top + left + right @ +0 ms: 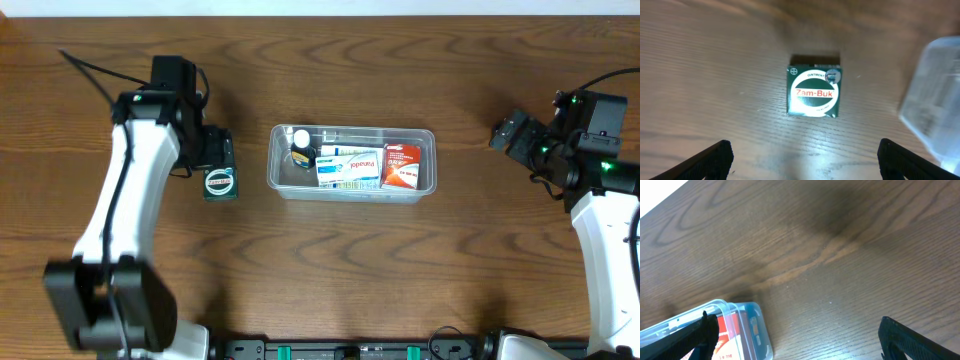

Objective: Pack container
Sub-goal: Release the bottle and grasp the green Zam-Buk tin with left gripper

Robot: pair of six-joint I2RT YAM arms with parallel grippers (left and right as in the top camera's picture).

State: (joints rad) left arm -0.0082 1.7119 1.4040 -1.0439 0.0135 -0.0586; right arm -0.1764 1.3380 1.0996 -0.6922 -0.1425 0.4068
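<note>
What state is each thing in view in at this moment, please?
container, lidless, upright, partly packed
bottle, inside the container, left end
white-and-blue box, inside the container, middle
red box, inside the container, right end
Zam-Buk box, label up on the table, outside the container, not held
left gripper, open, empty, near the Zam-Buk box
right gripper, open, empty, beside the container's right end
</note>
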